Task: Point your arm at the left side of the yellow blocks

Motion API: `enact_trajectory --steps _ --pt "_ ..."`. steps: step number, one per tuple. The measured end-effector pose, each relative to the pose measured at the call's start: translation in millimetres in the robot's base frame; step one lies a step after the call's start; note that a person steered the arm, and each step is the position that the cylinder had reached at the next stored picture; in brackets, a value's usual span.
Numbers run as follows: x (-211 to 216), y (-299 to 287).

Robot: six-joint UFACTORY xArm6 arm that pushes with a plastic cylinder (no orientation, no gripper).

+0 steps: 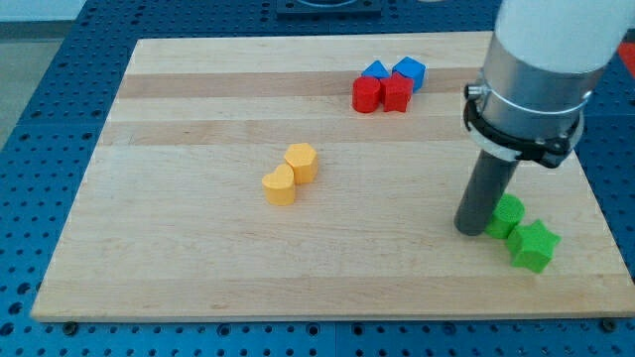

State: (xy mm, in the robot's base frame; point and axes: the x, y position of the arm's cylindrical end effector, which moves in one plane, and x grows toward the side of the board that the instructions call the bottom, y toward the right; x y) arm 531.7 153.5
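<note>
Yellow blocks: two small matte pieces, a yellow hexagonal block (301,161) and a yellow rounded, heart-like block (280,184), touching, set on a diagonal; shape of the lower one hard to make out for sure.
Position of yellow pair: a little toward the view's left of the middle of the pale wooden board (179,228), bare wood on every side.
My tip (470,231): lower end of the straight dark rod, resting on the board at the view's right, well apart from the yellow pair and on their right side, not their left.
Claw: none fitted, only the rod, so nothing to spread or pinch.
Green blocks: a green rounded block (507,215) just beside the tip, seemingly touching, and a green star-shaped block (534,246) below-right of it.
Red blocks: two red blocks (381,93) side by side near the view's top.
Blue blocks: two blue blocks (395,70) just behind the red pair.
</note>
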Motion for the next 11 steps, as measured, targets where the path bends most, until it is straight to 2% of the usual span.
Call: enact_trajectory --steps 3,4,6,8,9,10,11 --pt "-2 24" --pt "-2 -4" --pt "9 -103" --pt "8 -228" --pt "-18 -279" --pt "-70 -290" --pt "-82 -272"
